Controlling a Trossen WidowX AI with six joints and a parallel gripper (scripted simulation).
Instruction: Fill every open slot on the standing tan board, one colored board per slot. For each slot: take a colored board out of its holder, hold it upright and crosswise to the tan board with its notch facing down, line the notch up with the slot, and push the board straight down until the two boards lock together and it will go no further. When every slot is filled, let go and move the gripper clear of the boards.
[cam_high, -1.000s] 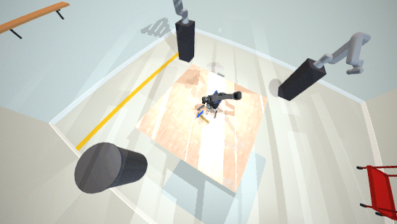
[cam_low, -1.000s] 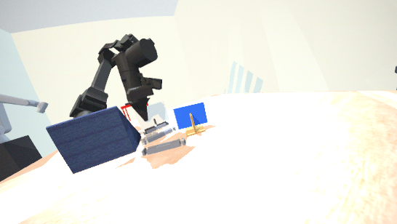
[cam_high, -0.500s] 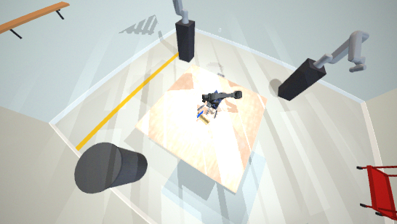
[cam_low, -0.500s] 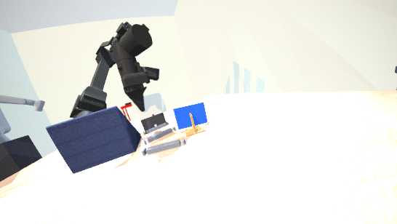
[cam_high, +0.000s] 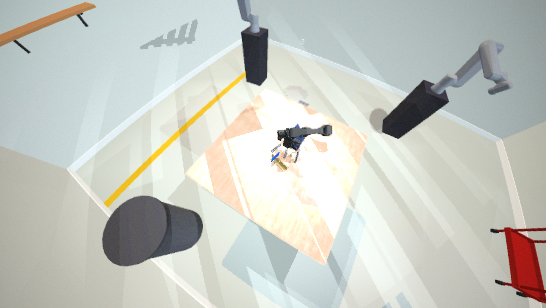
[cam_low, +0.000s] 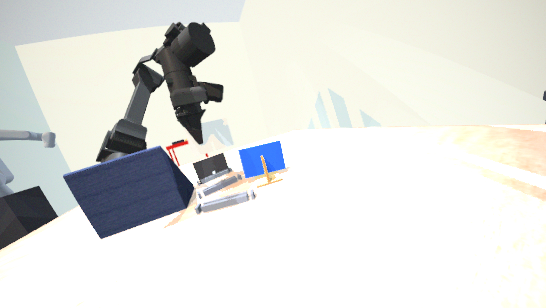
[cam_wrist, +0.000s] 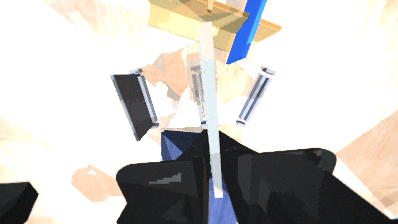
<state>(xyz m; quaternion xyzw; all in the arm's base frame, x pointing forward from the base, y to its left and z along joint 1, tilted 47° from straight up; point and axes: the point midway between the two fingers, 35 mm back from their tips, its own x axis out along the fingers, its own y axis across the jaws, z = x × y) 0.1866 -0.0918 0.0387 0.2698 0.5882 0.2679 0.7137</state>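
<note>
The tan board (cam_high: 280, 164) (cam_low: 264, 168) (cam_wrist: 175, 21) stands beyond the holders. A blue board (cam_low: 250, 161) (cam_wrist: 241, 46) stands upright and crosswise on it. My gripper (cam_low: 201, 142) (cam_wrist: 213, 137) is shut on a white board (cam_wrist: 210, 90), seen edge-on in the wrist view and faintly as a pale panel (cam_low: 221, 132) in the exterior view. The white board is held raised above the holders, short of the tan board. Its notch cannot be made out. A black board (cam_low: 211, 166) (cam_wrist: 132, 106) stands in the left holder of the wrist view. The tan board's other slots are unclear.
The middle holder (cam_low: 220, 185) (cam_wrist: 197, 92) and the right holder (cam_low: 227, 202) (cam_wrist: 255, 96) hold no board. A large navy block (cam_low: 132, 192) (cam_wrist: 172, 145) stands beside the arm, below the gripper in the wrist view. Strong glare washes out the table.
</note>
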